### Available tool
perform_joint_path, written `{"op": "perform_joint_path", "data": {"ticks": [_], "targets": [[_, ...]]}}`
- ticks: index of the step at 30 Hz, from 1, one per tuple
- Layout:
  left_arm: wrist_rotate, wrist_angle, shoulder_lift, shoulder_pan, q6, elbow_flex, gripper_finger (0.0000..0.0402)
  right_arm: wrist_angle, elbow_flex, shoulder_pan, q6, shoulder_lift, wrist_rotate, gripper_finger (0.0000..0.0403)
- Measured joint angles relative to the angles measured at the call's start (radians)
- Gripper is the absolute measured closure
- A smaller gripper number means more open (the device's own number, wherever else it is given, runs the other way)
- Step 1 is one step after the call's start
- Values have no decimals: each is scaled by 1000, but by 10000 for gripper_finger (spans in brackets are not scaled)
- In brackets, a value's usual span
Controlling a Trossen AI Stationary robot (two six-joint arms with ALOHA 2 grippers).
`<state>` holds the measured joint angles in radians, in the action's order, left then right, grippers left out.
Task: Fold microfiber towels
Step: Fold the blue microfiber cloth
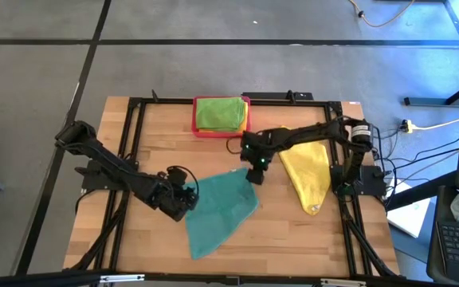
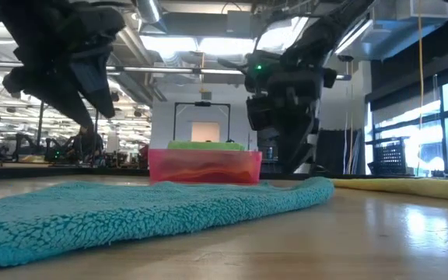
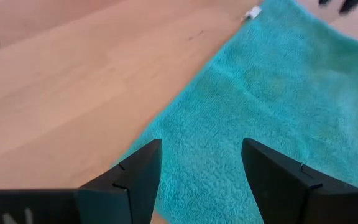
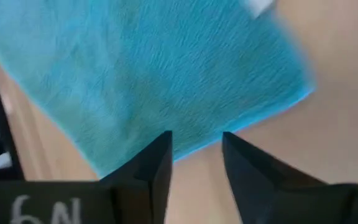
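A teal towel [image 1: 223, 209] lies flat on the wooden table at the middle, and it also shows in the low view [image 2: 131, 210]. My left gripper [image 1: 188, 195] is open and hovers over the towel's left edge [image 3: 185, 118]. In its own wrist view the left gripper [image 3: 201, 149] has both fingertips over the towel, just inside that edge. My right gripper [image 1: 255, 175] is open above the towel's far right corner [image 4: 291, 87]. In its own wrist view the right gripper [image 4: 196, 138] is just over the towel's edge. A yellow towel [image 1: 309, 175] lies fairly flat on the table at the right.
A pink tray [image 1: 221, 133] at the table's far edge holds folded green towels [image 1: 220, 113]; it stands behind the teal towel in the low view [image 2: 204, 166]. Black frame rails [image 1: 134, 143] run along the table's sides. Bare wood lies in front of the teal towel.
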<state>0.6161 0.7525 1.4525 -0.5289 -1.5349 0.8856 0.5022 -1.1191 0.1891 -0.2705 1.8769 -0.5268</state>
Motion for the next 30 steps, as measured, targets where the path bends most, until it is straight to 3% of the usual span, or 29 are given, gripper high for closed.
{"op": "perform_joint_path", "data": {"ticks": [5,12,16,23,30], "targets": [[-51,2,0,-3,36,0,188,-2,-11,63,179,-9,84,262],[-140,127,0,-6,72,0,188,-31,-12,69,414,-1,74,260],[-172,213,0,-13,52,0,188,-65,-12,47,511,-1,86,236],[-145,249,0,-15,53,0,188,-125,21,48,478,-1,166,180],[-156,151,0,39,212,-2,191,-172,85,51,379,-2,139,180]]}}
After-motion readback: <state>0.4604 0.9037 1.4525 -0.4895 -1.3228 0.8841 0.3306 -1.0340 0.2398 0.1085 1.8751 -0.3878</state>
